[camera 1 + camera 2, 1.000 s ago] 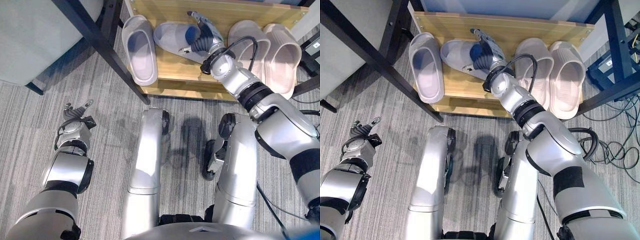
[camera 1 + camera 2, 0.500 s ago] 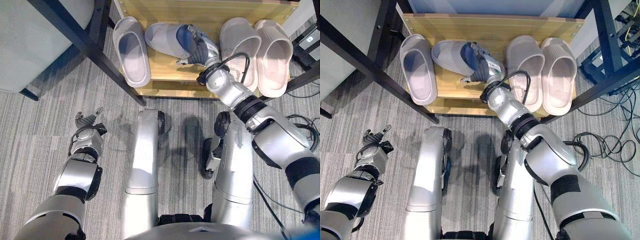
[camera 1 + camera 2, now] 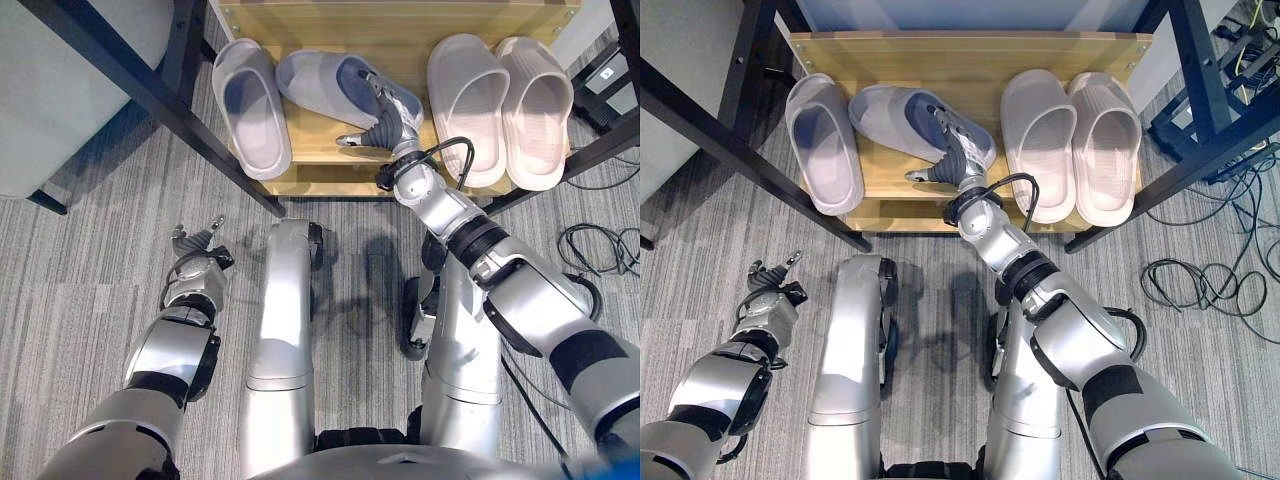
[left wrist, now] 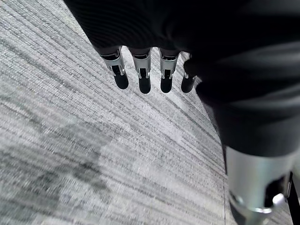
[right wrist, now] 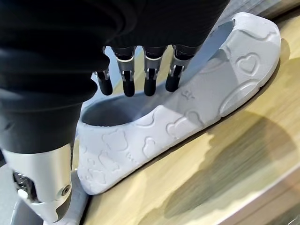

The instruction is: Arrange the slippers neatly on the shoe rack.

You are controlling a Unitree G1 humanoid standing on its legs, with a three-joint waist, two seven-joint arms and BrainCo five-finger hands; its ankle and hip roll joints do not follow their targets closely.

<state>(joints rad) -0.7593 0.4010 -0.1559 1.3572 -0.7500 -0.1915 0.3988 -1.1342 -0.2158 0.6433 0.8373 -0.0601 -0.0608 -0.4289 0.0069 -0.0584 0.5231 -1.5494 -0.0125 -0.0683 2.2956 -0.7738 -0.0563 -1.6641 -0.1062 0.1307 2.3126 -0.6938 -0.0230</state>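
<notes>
Now the shoe rack [image 3: 970, 55] holds four slippers, the right hand [image 3: 958, 160] open-fingered over the skewed grey slipper [image 3: 902, 120].

Four slippers are sitting on the rack [image 3: 970, 60]: one [image 3: 823, 143] at left, a skewed one [image 3: 902, 118] beside it, a pair [image 3: 1070, 145] at right.

The right arm stretches forward and slightly left, its right hand [image 3: 958, 160] nearly level with fingers [image 5: 149, 83] extended and only loosely bent, thumb apart, nothing clasped. The left arm hangs low at the robot's left side, its left hand [image 3: 195, 262] idle, fingers [image 4: 142, 79] relaxed and empty
</notes>
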